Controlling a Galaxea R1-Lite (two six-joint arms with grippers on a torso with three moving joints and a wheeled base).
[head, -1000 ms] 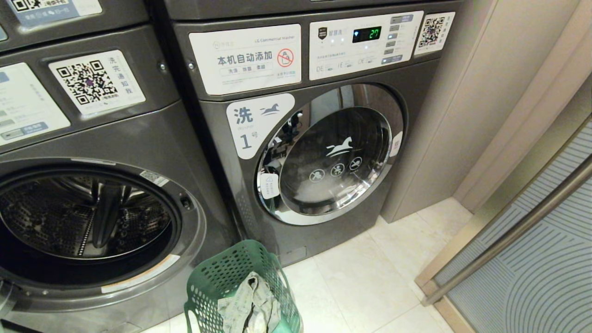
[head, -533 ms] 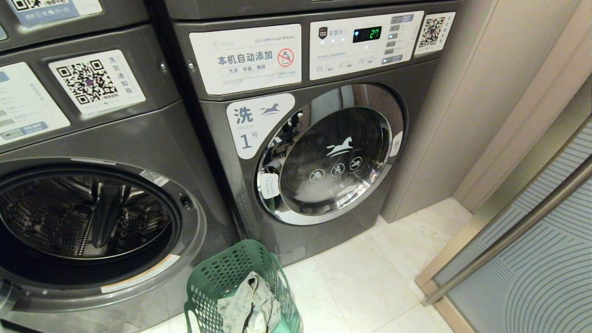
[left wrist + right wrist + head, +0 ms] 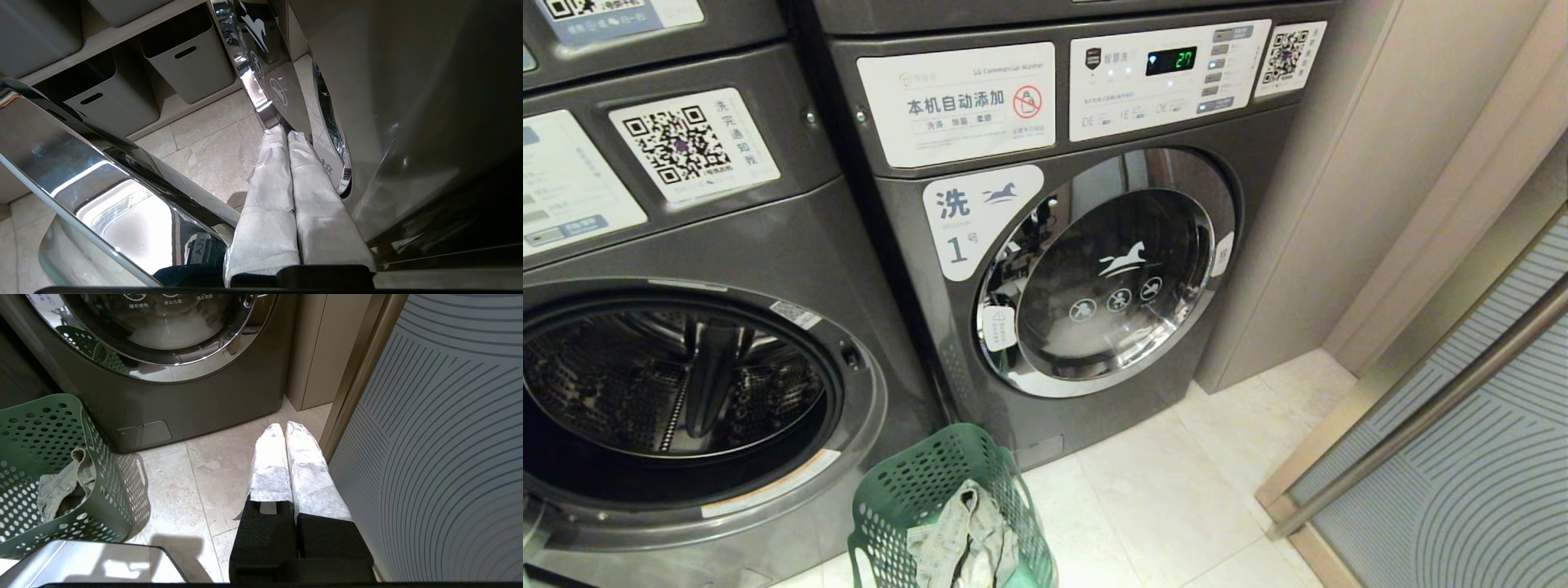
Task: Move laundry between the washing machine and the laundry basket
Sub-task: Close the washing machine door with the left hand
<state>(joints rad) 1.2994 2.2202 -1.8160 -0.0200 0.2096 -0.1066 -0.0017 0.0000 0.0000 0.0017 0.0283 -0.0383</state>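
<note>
Left end effector (image 3: 286,134), closed, meets chrome door rim (image 3: 261,106).

The washing machine (image 3: 686,245) wears matt grey metal, its drum (image 3: 645,384) perforated steel. Beside it, machine 1 (image 3: 1086,245) has a glossy chrome door ring (image 3: 1013,371) (mirror-bright). Laundry basket (image 3: 915,490): perforated plastic. Laundry (image 3: 964,535): soft crumpled cloth. Floor tiles (image 3: 1176,490): smooth, faintly shiny.

Pale marble floor tiles (image 3: 1176,498), beige wall panels (image 3: 1347,188), striped sliding door (image 3: 1486,457)
</note>
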